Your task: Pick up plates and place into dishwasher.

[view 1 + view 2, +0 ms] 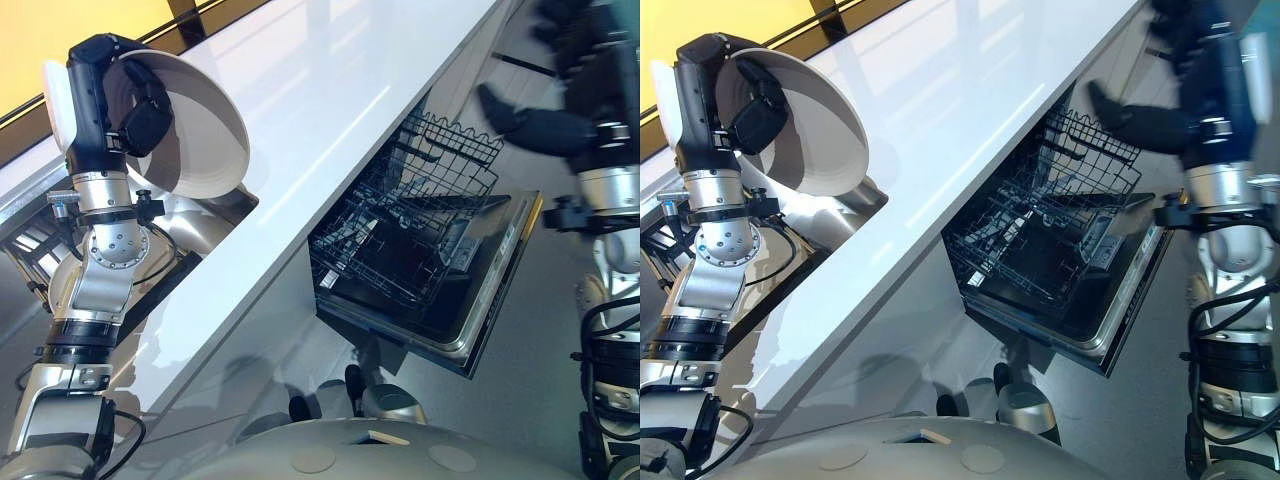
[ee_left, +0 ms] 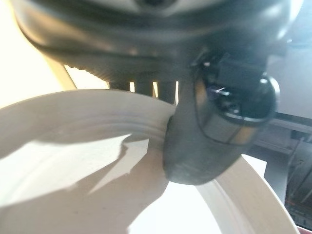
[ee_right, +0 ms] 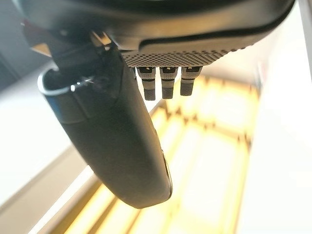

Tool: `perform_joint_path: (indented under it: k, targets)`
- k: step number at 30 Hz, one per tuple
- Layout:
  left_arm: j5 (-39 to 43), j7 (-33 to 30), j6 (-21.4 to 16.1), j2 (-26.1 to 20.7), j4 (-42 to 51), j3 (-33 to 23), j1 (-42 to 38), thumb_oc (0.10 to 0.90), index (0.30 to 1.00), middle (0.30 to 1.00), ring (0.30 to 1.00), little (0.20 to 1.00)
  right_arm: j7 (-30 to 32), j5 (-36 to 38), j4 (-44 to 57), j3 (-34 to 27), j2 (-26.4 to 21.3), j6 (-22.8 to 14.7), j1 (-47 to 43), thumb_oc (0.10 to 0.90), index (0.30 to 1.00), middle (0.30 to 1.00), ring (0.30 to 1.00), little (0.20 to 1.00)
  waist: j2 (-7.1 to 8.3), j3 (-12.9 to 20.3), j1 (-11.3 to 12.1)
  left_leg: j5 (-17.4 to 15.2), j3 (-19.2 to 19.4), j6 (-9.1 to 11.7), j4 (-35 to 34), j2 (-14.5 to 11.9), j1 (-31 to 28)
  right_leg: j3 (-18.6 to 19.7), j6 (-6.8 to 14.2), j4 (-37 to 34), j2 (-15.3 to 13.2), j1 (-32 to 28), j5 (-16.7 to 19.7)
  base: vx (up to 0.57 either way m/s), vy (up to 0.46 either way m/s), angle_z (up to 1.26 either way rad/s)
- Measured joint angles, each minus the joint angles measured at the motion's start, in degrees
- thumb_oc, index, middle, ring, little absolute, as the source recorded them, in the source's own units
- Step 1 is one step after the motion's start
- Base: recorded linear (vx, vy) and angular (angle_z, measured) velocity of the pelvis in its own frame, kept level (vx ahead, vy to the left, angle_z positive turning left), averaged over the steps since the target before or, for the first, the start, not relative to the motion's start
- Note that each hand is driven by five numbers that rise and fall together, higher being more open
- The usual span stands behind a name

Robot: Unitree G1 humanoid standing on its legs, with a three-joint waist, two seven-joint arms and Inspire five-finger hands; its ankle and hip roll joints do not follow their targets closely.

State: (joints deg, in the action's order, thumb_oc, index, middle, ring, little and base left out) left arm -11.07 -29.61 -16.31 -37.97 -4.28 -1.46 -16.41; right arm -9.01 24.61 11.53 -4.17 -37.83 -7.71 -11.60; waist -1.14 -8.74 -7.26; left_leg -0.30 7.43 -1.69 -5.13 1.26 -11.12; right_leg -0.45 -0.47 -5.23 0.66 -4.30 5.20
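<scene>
A deep white plate (image 1: pixel 200 120) is held up above the far left end of the white counter (image 1: pixel 330 110), tilted on edge. My left hand (image 1: pixel 140 120) is shut on it, with the thumb (image 2: pixel 204 146) pressed on the plate's (image 2: pixel 73 185) inner face and the fingers behind the rim. The dishwasher (image 1: pixel 420 250) stands open under the counter's front edge, its black wire rack (image 1: pixel 1040 240) pulled out over the lowered door (image 1: pixel 500 290). My right hand (image 1: pixel 560 125) hangs raised at the far right above the dishwasher, open and holding nothing, thumb (image 3: pixel 117 146) sticking out.
A dark sunken opening (image 1: pixel 215 215) in the counter lies just below the held plate. The rack holds no dishes that I can make out. Grey floor (image 1: pixel 540 400) runs to the right of the dishwasher door.
</scene>
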Motion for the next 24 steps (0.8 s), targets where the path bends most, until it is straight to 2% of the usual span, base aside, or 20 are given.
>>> perform_joint_path:
  k: [2,4,6,10,13,18,24]
  targets:
    - [-0.3,-1.5,0.3,0.6,0.1,1.3,-1.4,0.1,0.3,0.3,0.3,0.2,-0.5,1.1,0.0,4.3,1.4,2.7,-0.3,0.8,0.9,0.9,0.9,0.9,-0.08,0.0,1.4,0.1,-0.7,0.1,0.0,-0.1,0.4,-0.5,0.0,0.0,0.1,0.1,0.0,0.0,-0.024,0.17]
    - [-0.3,-2.4,1.0,1.1,0.1,2.7,-2.6,0.1,0.3,0.3,0.3,0.2,0.0,1.1,0.0,7.7,1.7,3.1,-0.8,0.8,0.9,0.9,0.9,0.9,-0.08,0.0,2.6,0.1,-1.2,0.1,0.0,-0.1,0.6,-0.6,0.0,0.0,0.0,0.2,0.0,0.0,-0.025,0.17]
    - [-0.4,-4.0,2.6,1.7,0.1,4.4,-3.3,0.1,0.3,0.3,0.3,0.2,1.7,1.0,0.0,10.1,4.1,3.1,-3.2,0.8,0.9,0.9,0.9,0.9,-0.08,0.0,3.3,0.1,-1.6,0.1,0.0,-0.1,0.6,-0.8,0.0,0.0,-0.1,0.0,0.0,0.01,-0.015,0.11]
    - [-0.9,-5.3,4.7,2.8,0.1,8.3,-4.7,0.1,0.3,0.3,0.3,0.2,5.8,1.1,0.0,11.5,8.2,3.0,-10.3,0.8,0.9,0.9,0.9,0.9,-0.08,0.0,4.3,0.3,-2.1,-0.1,0.0,0.0,0.7,-1.7,0.0,0.0,-0.2,-0.1,0.0,0.0,-0.007,0.07]
    - [-2.0,-5.4,5.3,3.6,0.0,9.8,-4.9,0.1,0.3,0.3,0.3,0.2,6.6,1.7,0.0,11.6,9.3,3.4,-13.0,0.8,0.9,0.9,0.9,0.9,-0.08,0.0,4.5,0.3,-2.0,-0.1,0.0,0.1,0.6,-1.7,0.0,0.0,-0.2,-0.2,0.0,0.0,-0.003,-0.01]
    - [-2.9,-6.0,6.2,3.9,-1.6,11.5,-5.3,0.1,0.3,0.3,0.3,0.2,7.1,8.7,-0.2,13.9,10.5,6.9,-13.5,0.8,0.9,0.9,0.9,0.9,-0.08,0.0,4.0,0.4,-1.9,0.0,0.0,0.1,0.3,-1.7,0.0,0.0,-0.2,-0.4,0.0,0.01,-0.005,-0.02]
    - [-4.8,-7.7,6.2,5.3,-5.4,13.3,-6.4,0.1,0.3,0.3,0.3,0.2,6.0,19.9,-3.2,19.2,14.6,14.0,-13.4,0.8,0.9,0.9,0.9,0.9,-0.08,0.0,3.9,0.6,-1.8,0.2,0.0,-0.2,-0.4,-1.8,0.0,0.0,0.0,-1.1,0.0,0.02,-0.005,0.0]
